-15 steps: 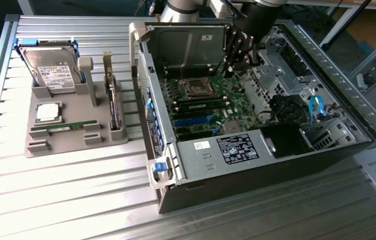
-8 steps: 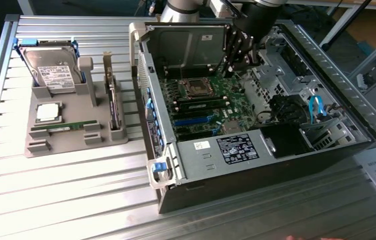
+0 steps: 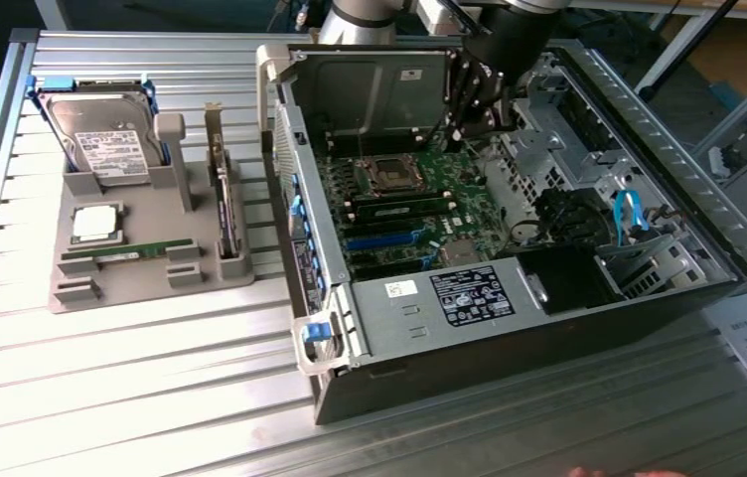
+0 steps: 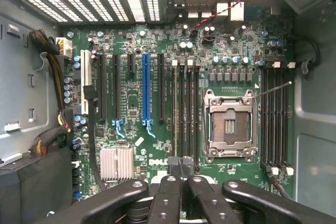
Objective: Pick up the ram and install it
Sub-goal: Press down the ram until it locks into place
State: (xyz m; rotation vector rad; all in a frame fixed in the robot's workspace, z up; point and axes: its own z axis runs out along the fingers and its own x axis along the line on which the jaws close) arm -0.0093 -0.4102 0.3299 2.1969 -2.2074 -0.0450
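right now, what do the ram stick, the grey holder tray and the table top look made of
The ram stick is a green circuit board, matte, with small dark chips. The holder tray is dull grey with moulded-looking uprights, probably plastic. The table top is ribbed silvery slats catching glare, likely aluminium.

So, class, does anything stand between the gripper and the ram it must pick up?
Yes. The ram lies in the grey tray on the exterior view's left, while the shut gripper is inside the open computer case. Between them stand the case's side wall and an upright dark card at the tray's edge.
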